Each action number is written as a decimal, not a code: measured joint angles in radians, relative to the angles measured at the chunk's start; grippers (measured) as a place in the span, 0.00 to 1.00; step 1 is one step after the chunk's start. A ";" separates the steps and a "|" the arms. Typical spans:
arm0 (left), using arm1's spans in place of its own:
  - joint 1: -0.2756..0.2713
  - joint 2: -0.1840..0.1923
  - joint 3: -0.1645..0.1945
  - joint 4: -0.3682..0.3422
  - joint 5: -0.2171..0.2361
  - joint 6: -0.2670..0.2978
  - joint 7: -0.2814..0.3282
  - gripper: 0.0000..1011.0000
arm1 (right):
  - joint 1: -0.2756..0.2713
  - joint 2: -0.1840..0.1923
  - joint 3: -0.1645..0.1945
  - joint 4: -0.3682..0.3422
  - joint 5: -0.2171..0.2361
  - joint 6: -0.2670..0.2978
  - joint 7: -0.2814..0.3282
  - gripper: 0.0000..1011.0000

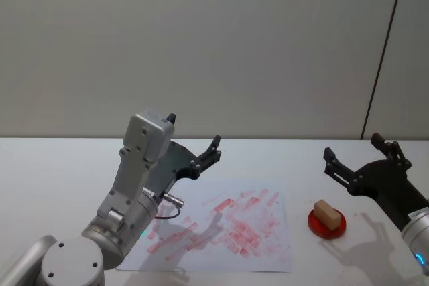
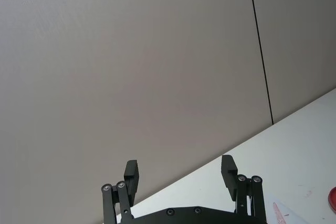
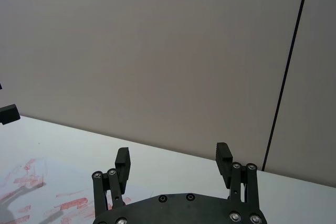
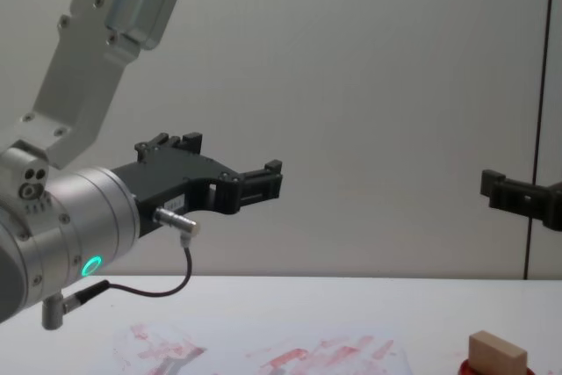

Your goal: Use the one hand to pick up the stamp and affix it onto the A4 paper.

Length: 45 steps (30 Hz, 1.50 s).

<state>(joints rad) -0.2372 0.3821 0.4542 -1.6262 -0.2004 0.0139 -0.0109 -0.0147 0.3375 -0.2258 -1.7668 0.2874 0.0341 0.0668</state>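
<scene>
The stamp (image 1: 326,212), a small pale wooden block, rests on a red round pad (image 1: 327,224) at the right of the table; it also shows in the chest view (image 4: 497,350). My right gripper (image 1: 354,149) hovers open and empty above and just behind the stamp, apart from it; the right wrist view shows its spread jaws (image 3: 173,158). The A4 paper (image 1: 221,232), smeared with red stamp marks, lies flat at the table's middle. My left gripper (image 1: 194,132) is raised open over the paper's far left part, holding nothing (image 2: 180,171).
The big silver left arm link (image 1: 137,165) with a green light ring and a cable loop (image 4: 167,292) stands over the paper's left side. A grey wall rises behind the white table (image 1: 53,165). Bare tabletop lies between the paper and the red pad.
</scene>
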 joint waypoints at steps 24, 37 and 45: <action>0.000 0.000 0.000 0.000 0.000 0.000 0.000 0.99 | 0.000 0.000 0.000 0.001 0.000 0.000 0.001 0.99; 0.000 0.000 0.000 0.000 0.000 0.000 0.000 0.99 | 0.012 0.008 0.003 0.044 -0.014 0.047 0.051 0.99; 0.000 0.000 0.000 0.000 0.000 0.000 0.000 0.99 | 0.029 0.013 0.003 0.097 -0.033 0.107 0.103 0.99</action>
<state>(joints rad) -0.2372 0.3821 0.4542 -1.6262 -0.2004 0.0139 -0.0109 0.0146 0.3504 -0.2225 -1.6697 0.2542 0.1413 0.1695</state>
